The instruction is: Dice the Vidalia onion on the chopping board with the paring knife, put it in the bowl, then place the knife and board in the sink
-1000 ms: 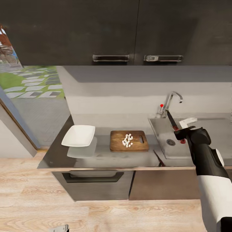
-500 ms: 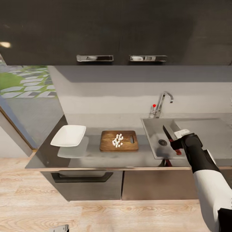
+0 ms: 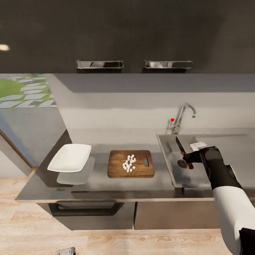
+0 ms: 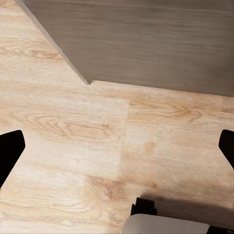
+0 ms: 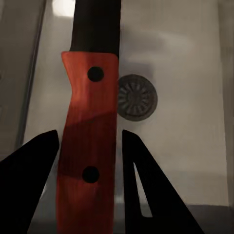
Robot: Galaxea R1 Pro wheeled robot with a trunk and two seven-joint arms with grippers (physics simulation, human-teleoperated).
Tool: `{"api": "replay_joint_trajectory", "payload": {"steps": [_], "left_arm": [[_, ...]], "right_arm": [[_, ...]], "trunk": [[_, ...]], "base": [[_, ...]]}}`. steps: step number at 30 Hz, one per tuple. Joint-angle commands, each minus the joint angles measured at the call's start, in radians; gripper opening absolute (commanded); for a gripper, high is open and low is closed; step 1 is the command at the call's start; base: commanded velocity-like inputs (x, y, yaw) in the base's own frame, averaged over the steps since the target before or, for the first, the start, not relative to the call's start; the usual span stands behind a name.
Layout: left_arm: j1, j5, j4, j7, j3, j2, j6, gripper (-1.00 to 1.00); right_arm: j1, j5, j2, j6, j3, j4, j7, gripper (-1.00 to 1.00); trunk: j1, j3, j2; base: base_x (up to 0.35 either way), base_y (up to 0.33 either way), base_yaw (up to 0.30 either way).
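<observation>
Paring knife point(image 3: 183, 153) seemingly above sink point(image 3: 166, 148)

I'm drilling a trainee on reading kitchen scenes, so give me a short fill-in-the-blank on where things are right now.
1. The right gripper holds the paring knife above the ____.
2. The white diced onion lies on the ____.
3. The bowl on the countertop is ____ inside.
4. The knife's handle is ____ in colour.

Missing words: sink; chopping board; empty; red
</observation>
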Motion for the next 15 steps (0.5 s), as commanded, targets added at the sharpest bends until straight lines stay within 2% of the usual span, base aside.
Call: {"api": "replay_joint_trajectory", "payload": {"steps": [1,6,7,10,12,15], "left_arm": [[-0.002,-0.007,0.005,0.005,0.003,0.0,-0.007,1.0],[-0.002,-0.007,0.005,0.006,0.003,0.003,-0.002,1.0],[-0.002,-0.006,0.005,0.007,0.003,0.005,0.02,1.0],[-0.002,-0.006,0.005,0.007,0.003,0.016,0.152,1.0],[-0.002,-0.006,0.006,0.005,0.003,0.032,0.254,1.0],[-0.002,-0.006,0.007,0.005,0.003,0.055,0.295,1.0]], "right_arm": [[-0.001,0.01,0.0,0.002,-0.001,0.0,0.01,-1.0],[-0.001,0.009,-0.001,-0.002,-0.007,0.007,0.009,-1.0],[-0.001,0.009,-0.001,-0.002,-0.023,0.008,0.009,-1.0],[-0.001,0.009,-0.002,-0.003,-0.088,0.011,0.008,-1.0],[-0.001,0.01,-0.004,-0.013,-0.133,0.058,0.005,-1.0],[-0.001,0.01,-0.022,-0.078,-0.149,0.127,-0.008,-1.0]], "trunk": [[0.001,-0.004,-0.002],[0.001,-0.012,-0.002],[0.001,-0.013,-0.002],[0.001,-0.018,-0.002],[0.001,-0.021,-0.002],[0.001,-0.026,-0.002]], "base": [[0.313,0.087,0.0],[0.102,0.023,0.0],[0.011,0.003,0.0],[0.004,0.001,0.0],[0.001,0.0,0.0],[0.0,0.0,0.0]]}}
